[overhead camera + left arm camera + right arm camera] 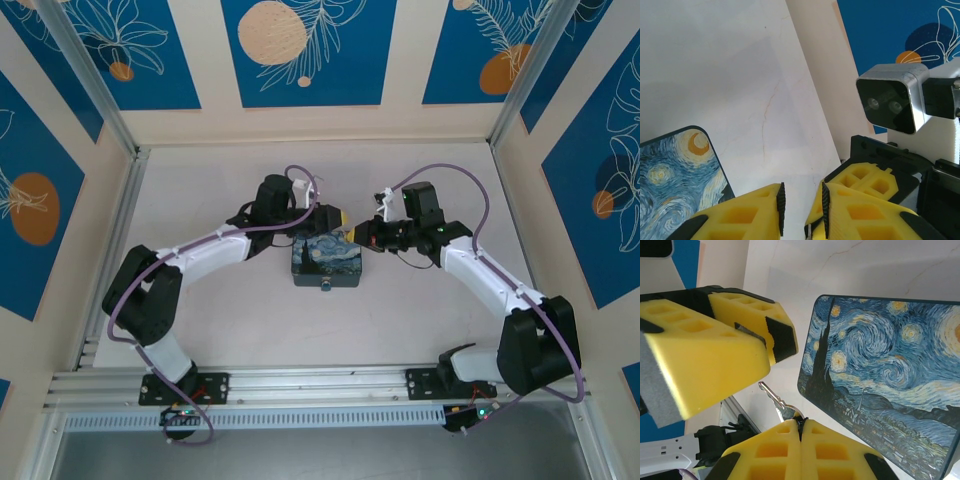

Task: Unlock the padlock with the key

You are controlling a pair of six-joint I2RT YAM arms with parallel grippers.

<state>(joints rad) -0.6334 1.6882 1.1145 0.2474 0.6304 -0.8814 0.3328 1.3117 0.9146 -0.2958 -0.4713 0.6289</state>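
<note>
My right gripper (801,422) is shut on the head of the key (776,400), a thin silvery blade that sticks out up and to the left over bare table. My left gripper (803,194) hangs just beyond the key's tip with its jaws a narrow gap apart and nothing between them. Its yellow fingers (710,350) fill the upper left of the right wrist view. From above, both grippers (340,217) (363,235) meet over the back edge of the swirly blue box (327,260). The padlock (327,286) shows as a tiny blue-grey piece on the box's near side.
The box lid (880,370) lies right of the key, and its corner (675,170) shows in the left wrist view. The right arm's wrist camera (890,102) sits close to my left fingers. Blue-patterned walls (300,50) enclose the white table (200,180).
</note>
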